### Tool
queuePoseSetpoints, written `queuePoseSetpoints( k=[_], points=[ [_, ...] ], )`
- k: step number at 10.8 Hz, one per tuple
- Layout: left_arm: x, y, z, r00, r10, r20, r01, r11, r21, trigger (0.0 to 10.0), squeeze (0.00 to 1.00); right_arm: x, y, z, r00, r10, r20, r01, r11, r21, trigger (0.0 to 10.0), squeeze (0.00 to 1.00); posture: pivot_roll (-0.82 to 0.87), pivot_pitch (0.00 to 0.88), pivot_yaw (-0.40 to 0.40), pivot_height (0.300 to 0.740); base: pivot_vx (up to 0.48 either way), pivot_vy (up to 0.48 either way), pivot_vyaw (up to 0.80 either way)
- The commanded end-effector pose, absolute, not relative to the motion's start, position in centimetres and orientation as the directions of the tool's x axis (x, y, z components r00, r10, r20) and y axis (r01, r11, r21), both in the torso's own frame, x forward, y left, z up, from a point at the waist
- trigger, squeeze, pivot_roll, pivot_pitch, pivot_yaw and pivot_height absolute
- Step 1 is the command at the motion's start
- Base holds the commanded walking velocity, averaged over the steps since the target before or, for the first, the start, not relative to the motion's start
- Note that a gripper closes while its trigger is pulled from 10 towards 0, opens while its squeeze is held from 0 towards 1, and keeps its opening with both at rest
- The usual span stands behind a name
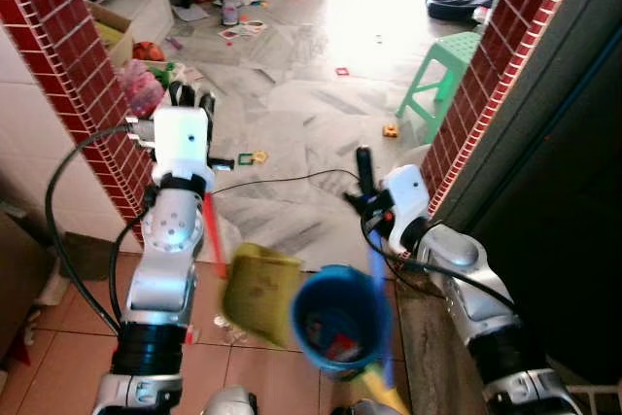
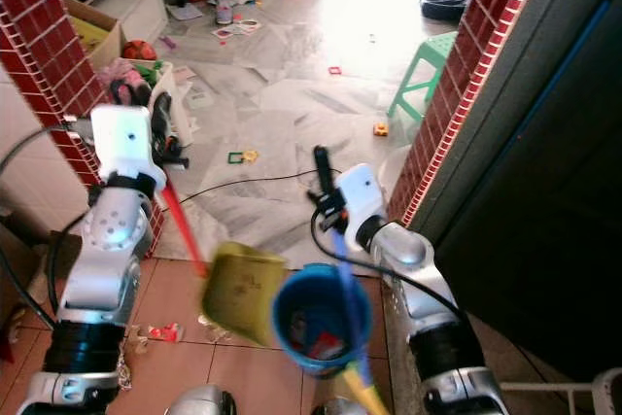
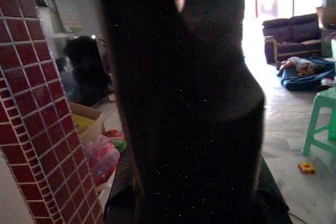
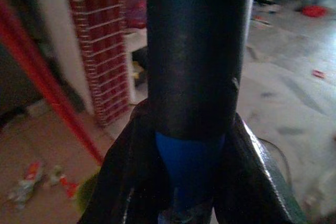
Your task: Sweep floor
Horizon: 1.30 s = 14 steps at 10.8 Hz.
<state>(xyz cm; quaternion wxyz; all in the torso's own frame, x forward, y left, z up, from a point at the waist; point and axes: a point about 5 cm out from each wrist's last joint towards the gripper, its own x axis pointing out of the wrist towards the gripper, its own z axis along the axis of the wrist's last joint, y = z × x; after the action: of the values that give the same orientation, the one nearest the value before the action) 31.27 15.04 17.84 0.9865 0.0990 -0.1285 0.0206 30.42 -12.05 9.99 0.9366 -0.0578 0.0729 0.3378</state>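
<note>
The right hand (image 1: 365, 170) is closed around the blue handle (image 4: 189, 166) of a broom; a blue bucket is low before the robot with scraps inside. The left hand (image 1: 187, 96) grips a red dustpan handle (image 2: 180, 225); its yellow-green pan (image 1: 259, 291) is just beside the bucket. Wrappers (image 2: 160, 333) lie on the floor (image 2: 282, 104) near the dustpan.

Both silver arms raised forward, left gripper (image 1: 190, 96) and right gripper (image 1: 364, 164) fingers clamped.
</note>
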Motion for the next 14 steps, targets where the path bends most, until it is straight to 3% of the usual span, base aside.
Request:
queuePoseSetpoints(
  k=[1, 2, 5, 7, 9, 10, 12, 14],
  points=[
    [31.3, 15.3, 18.8, 0.958, 0.035, 0.285, -0.085, 0.982, 0.166, 10.0, 0.00, 30.6, -12.2, 10.5, 0.764, 0.623, -0.168, -0.644, 0.754, -0.130, 10.0, 0.00, -0.01, 0.000, -0.023, 0.740, 0.000, 0.000, 0.00],
    [31.3, 15.3, 18.5, 0.964, 0.042, 0.262, -0.082, 0.986, 0.143, 10.0, 0.00, 30.7, -12.5, 10.4, 0.775, 0.607, -0.175, -0.629, 0.767, -0.127, 10.0, 0.00, -0.01, 0.000, -0.027, 0.740, 0.000, 0.000, 0.00],
    [31.0, 14.7, 18.1, 0.970, 0.048, 0.239, -0.074, 0.992, 0.101, 10.0, 0.00, 28.9, -10.6, 11.7, 0.600, 0.794, -0.101, -0.796, 0.605, 0.020, 10.0, 0.00, 0.00, 0.000, -0.028, 0.740, 0.000, 0.000, 0.00],
    [31.1, 14.6, 17.8, 0.974, 0.061, 0.216, -0.080, 0.994, 0.077, 10.0, 0.00, 29.0, -10.1, 13.7, 0.563, 0.827, 0.016, -0.821, 0.556, 0.133, 10.0, 0.00, 0.00, 0.002, -0.027, 0.740, 0.000, 0.000, 0.00],
    [30.9, 14.3, 17.1, 0.980, 0.067, 0.189, -0.083, 0.993, 0.079, 10.0, 0.00, 29.6, -10.4, 14.5, 0.595, 0.802, 0.048, -0.802, 0.590, 0.090, 10.0, 0.00, -0.01, 0.009, -0.021, 0.740, 0.000, 0.000, 0.00],
    [30.6, 14.6, 16.4, 0.981, 0.099, 0.165, -0.113, 0.991, 0.078, 10.0, 0.00, 30.7, -10.9, 15.2, 0.677, 0.732, 0.077, -0.734, 0.679, 0.006, 10.0, 0.00, -0.01, 0.013, -0.021, 0.740, 0.000, 0.000, 0.00],
    [30.3, 15.5, 15.8, 0.976, 0.173, 0.131, -0.183, 0.981, 0.069, 10.0, 0.00, 32.0, -12.1, 16.2, 0.790, 0.599, 0.132, -0.600, 0.799, -0.037, 10.0, 0.00, -0.01, 0.017, -0.023, 0.740, 0.000, 0.000, 0.00],
    [30.2, 15.7, 15.6, 0.975, 0.183, 0.124, -0.192, 0.980, 0.060, 10.0, 0.00, 32.2, -12.5, 16.2, 0.808, 0.572, 0.142, -0.571, 0.819, -0.052, 10.0, 0.00, -0.01, 0.017, -0.027, 0.740, 0.000, 0.000, 0.00]
  ],
)
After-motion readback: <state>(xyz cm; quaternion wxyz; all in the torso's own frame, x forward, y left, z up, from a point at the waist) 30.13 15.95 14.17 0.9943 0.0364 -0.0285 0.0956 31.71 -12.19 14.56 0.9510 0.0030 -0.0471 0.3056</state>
